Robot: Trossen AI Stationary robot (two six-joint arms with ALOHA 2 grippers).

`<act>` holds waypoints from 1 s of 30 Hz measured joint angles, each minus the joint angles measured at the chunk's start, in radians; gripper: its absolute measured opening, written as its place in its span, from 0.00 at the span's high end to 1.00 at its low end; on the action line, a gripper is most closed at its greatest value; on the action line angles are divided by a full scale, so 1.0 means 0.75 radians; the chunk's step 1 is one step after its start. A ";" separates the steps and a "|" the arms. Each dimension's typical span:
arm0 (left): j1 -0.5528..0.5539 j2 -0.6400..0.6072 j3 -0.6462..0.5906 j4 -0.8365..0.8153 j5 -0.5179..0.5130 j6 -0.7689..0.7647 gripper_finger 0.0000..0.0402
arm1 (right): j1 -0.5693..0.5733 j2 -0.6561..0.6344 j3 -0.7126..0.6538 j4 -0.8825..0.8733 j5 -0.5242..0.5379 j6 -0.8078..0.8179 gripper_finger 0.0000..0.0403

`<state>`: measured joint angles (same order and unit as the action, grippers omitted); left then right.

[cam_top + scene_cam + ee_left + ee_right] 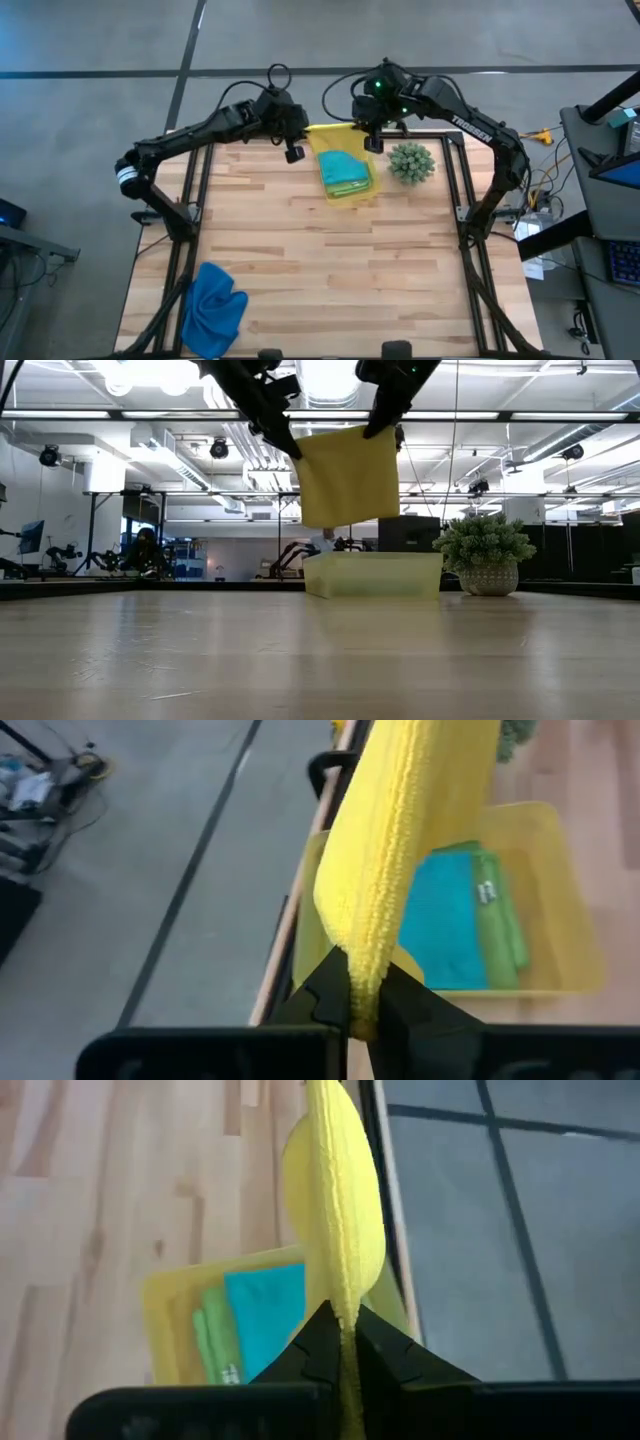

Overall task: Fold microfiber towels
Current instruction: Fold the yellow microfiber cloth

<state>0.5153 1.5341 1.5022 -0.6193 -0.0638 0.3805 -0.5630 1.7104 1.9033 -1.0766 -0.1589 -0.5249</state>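
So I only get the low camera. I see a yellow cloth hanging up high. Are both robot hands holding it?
Observer: Yes. The left gripper and the right gripper are each shut on the yellow towel.
Operator: What's in the bin under it?
Observer: The bin holds a folded teal towel lying on top of a lime green towel.
Operator: Any more cloths?
Observer: A blue towel lies crumpled at the table's near left corner.
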 joint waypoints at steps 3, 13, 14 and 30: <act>-0.014 0.000 -0.001 -0.044 0.060 -0.009 1.00 | 0.015 0.001 -0.002 -0.036 -0.041 0.072 0.97; -0.211 -0.044 -0.004 -0.432 0.339 -0.047 1.00 | 0.295 -0.001 -0.156 -0.058 -0.170 0.399 0.97; -0.238 -0.047 -0.005 -0.462 0.385 -0.073 1.00 | 0.341 -0.001 -0.171 -0.057 -0.170 0.435 0.97; -0.653 -0.113 -0.309 -0.413 0.720 -0.339 1.00 | 0.928 -0.029 -0.469 0.361 -0.054 1.089 0.97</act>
<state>0.0257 1.4496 1.2706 -0.9291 0.4763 0.1260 0.1331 1.6884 1.5516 -0.8059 -0.1997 0.2919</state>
